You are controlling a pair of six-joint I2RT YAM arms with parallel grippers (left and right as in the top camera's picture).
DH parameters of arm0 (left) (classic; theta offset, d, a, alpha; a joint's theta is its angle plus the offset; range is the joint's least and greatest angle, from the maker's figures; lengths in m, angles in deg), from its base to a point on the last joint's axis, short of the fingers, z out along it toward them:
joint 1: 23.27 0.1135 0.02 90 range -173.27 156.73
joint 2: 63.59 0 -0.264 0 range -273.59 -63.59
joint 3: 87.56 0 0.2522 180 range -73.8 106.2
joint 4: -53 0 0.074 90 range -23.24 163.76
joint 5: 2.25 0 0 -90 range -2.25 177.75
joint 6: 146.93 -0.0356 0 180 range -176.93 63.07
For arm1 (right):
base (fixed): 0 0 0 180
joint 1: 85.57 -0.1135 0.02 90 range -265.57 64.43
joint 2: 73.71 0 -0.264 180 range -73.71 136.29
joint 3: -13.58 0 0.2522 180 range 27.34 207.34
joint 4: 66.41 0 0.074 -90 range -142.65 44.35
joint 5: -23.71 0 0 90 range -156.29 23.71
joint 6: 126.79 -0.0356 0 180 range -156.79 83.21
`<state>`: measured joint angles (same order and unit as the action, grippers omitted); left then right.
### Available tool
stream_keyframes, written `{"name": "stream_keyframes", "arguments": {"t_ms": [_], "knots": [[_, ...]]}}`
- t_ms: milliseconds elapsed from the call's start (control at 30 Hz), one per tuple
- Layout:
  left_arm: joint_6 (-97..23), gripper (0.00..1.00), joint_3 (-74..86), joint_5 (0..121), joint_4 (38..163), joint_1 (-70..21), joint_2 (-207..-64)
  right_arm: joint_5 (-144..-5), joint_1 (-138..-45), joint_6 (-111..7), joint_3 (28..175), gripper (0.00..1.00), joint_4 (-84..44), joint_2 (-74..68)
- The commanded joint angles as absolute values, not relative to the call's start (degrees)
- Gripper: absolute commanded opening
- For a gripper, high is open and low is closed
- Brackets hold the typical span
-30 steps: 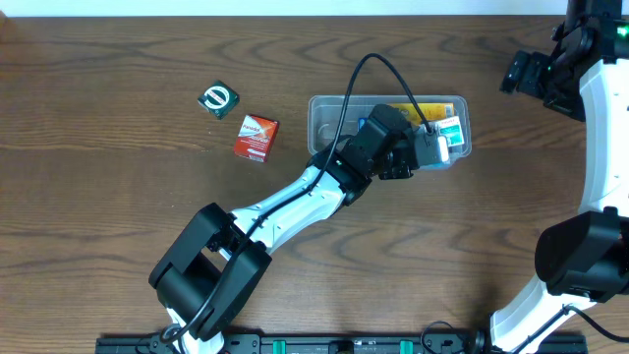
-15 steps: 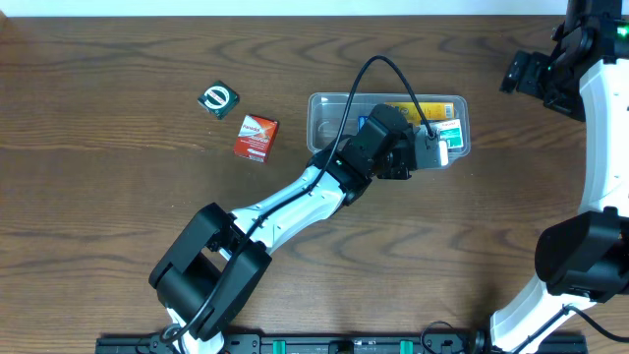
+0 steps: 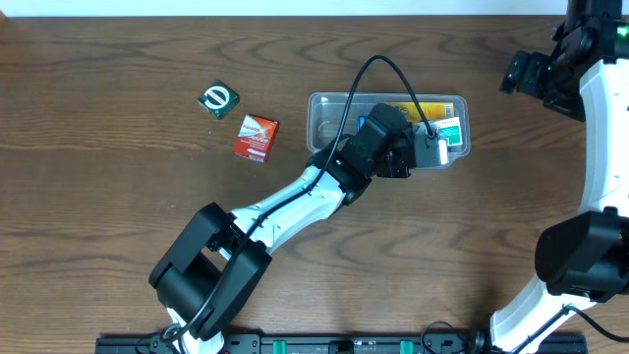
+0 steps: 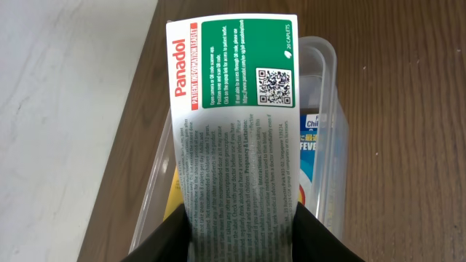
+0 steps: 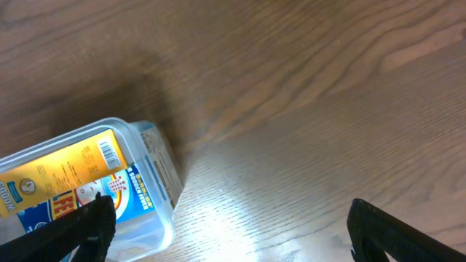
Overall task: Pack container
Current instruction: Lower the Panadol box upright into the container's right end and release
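Note:
The container (image 3: pixel 324 104), a clear tub, lies at mid-table. In the left wrist view I see its rim (image 4: pixel 331 64), and in the right wrist view its corner (image 5: pixel 164 191). My left gripper (image 3: pixel 428 147) (image 4: pixel 244 222) hangs over the tub's right end. It is shut on a white and green Panadol box (image 4: pixel 233 102) (image 3: pixel 448 131), which points down into the tub. A yellow box (image 3: pixel 405 106) and a blue and yellow fever-medicine box (image 4: pixel 313 145) (image 5: pixel 69 171) lie inside. My right gripper (image 3: pixel 523 72) (image 5: pixel 229 229) is open over bare table, to the right of the tub.
A red box (image 3: pixel 256 137) and a small green and black box (image 3: pixel 218 98) lie on the wood left of the tub. The left arm (image 3: pixel 295 202) stretches diagonally across the middle. The right arm (image 3: pixel 600 147) stands along the right edge.
My left gripper has stayed in place with the Panadol box in it. The right arm has not moved.

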<state>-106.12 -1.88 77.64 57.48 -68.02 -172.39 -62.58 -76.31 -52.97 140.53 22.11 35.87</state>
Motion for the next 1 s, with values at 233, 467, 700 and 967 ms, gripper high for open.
{"name": "stream_keyframes", "arguments": {"t_ms": [233, 467, 700, 967], "knots": [[-106.44, 0.38, -0.96, 81.58, 52.65, -68.11, -172.89, -61.99, -76.20, -53.91, 140.88, 0.99, 22.13, 34.29], [-109.04, 0.38, -0.96, 81.58, 54.29, -68.02, -172.93, -61.99, -76.20, -53.91, 140.88, 0.99, 22.13, 34.29], [-113.96, 0.39, -0.96, 81.34, 56.39, -68.02, -173.52, -61.99, -76.20, -53.91, 140.88, 0.99, 22.13, 34.29], [-114.12, 0.47, -0.96, 80.72, 56.08, -68.04, -173.87, -61.99, -76.20, -53.91, 140.88, 0.99, 22.13, 34.29]]}}
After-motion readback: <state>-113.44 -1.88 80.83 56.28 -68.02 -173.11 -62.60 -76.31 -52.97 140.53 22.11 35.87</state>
